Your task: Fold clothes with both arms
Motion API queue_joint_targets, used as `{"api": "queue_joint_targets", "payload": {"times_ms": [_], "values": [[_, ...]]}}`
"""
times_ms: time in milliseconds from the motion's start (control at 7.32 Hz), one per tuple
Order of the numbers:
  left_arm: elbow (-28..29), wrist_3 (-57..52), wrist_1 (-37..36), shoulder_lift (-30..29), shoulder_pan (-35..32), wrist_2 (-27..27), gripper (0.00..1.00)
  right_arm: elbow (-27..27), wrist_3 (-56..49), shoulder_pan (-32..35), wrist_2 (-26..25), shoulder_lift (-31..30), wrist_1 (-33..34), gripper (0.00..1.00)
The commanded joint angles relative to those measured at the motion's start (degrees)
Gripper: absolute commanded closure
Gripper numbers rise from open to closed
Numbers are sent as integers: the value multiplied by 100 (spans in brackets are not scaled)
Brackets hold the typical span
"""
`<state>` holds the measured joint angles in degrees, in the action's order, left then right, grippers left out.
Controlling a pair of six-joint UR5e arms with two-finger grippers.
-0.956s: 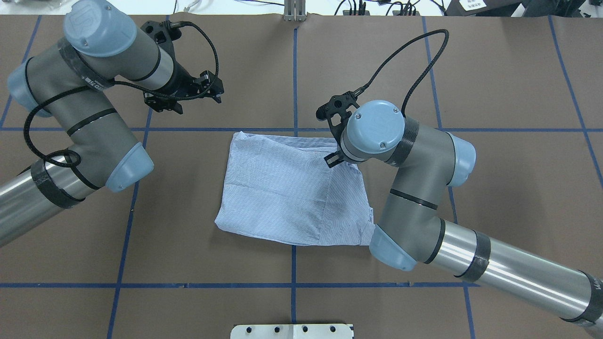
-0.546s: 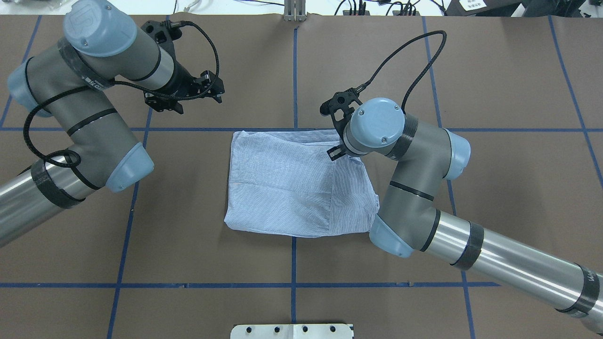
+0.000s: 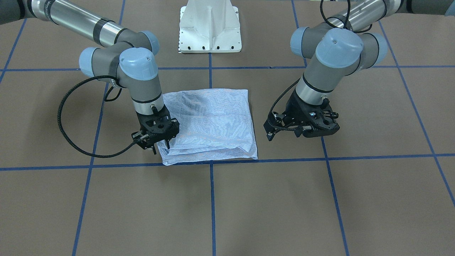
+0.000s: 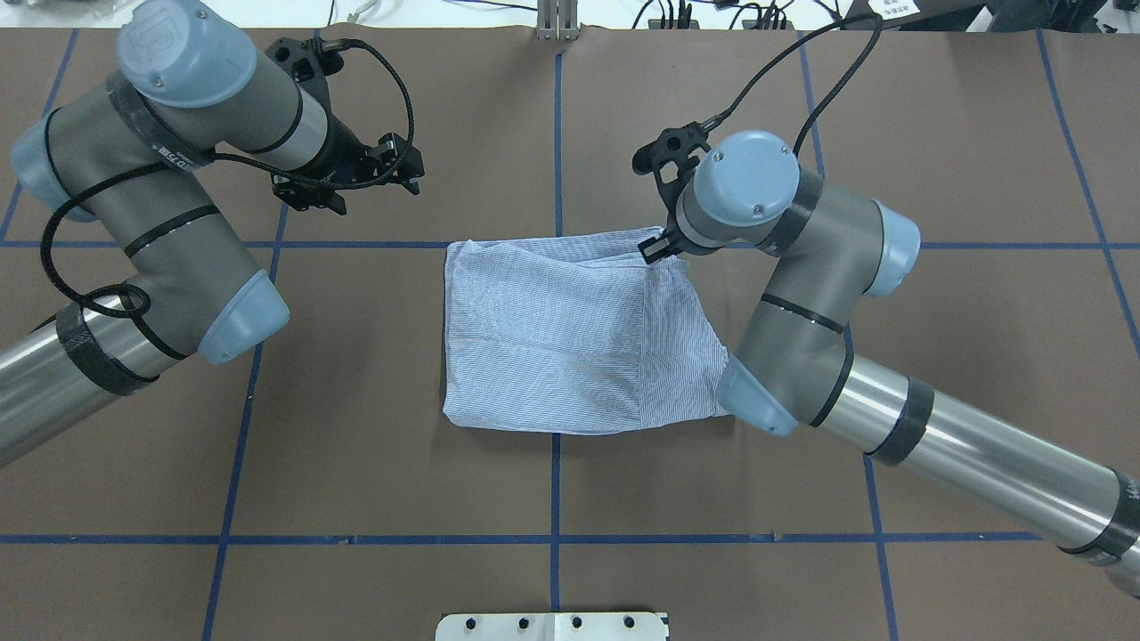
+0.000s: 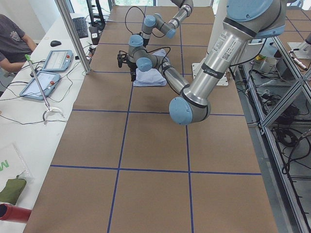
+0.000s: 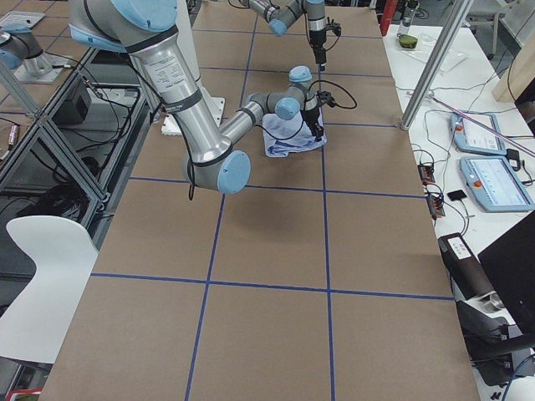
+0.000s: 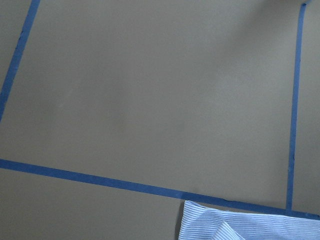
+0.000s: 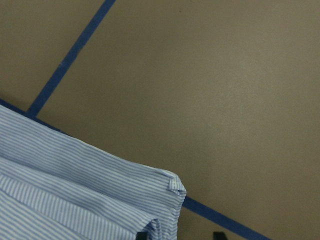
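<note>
Shirt (image 4: 561, 347), striped blue and white, lies folded into a rough rectangle near the middle of the table (image 4: 935, 133). Its edge farthest from the robot runs along a blue tape line (image 4: 356, 244). The right gripper (image 3: 160, 147) stands at the far right corner of the cloth (the robot's own right). In the wrist view its fingertips (image 8: 142, 234) are apart, with bare table between them and the corner fold beside one tip. The left gripper (image 4: 378, 198) hangs over bare table beyond the far left corner, fingers spread wide, holding nothing.
</note>
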<state>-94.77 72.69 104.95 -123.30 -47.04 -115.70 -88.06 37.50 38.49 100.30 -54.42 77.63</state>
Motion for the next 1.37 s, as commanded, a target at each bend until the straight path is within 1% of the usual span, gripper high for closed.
{"api": "queue_joint_targets", "payload": {"times_ms": [0, 137, 273, 410, 546, 683, 820, 956, 1093, 1230], "values": [[-329, -401, -18, 174, -33, 21, 0, -70, -84, 1049, 1405, -60, 304, 0], [-531, -953, -27, 367, -216, 21, 0, -149, -154, 1508, 1779, -165, 445, 0], [-629, -1533, -36, 508, -496, 12, 0, -481, -512, 1869, 1887, -409, 786, 0], [-708, -2113, -36, 779, -821, -5, 0, -736, -1290, 2421, 2184, -586, 1372, 0], [-718, -2788, -36, 1008, -1163, -119, 0, -948, -2263, 3088, 2630, -762, 2091, 0], [-709, -3361, -36, 1297, -1593, -364, 0, -1072, -3248, 3695, 2792, -1007, 2551, 0], [-744, -3810, -36, 1570, -1954, -479, 0, -1090, -4006, 4049, 2819, -1192, 2878, 0], [-744, -4450, -27, 1947, -2315, -489, 0, -1073, -4501, 4374, 2828, -1464, 3011, 0], [-701, -5422, -45, 2238, -2805, -498, 0, -1081, -4793, 4578, 2837, -1684, 3030, 0], [-666, -5858, -45, 2502, -3150, -715, 0, -1090, -5005, 4771, 2881, -1947, 3030, 0]]}}
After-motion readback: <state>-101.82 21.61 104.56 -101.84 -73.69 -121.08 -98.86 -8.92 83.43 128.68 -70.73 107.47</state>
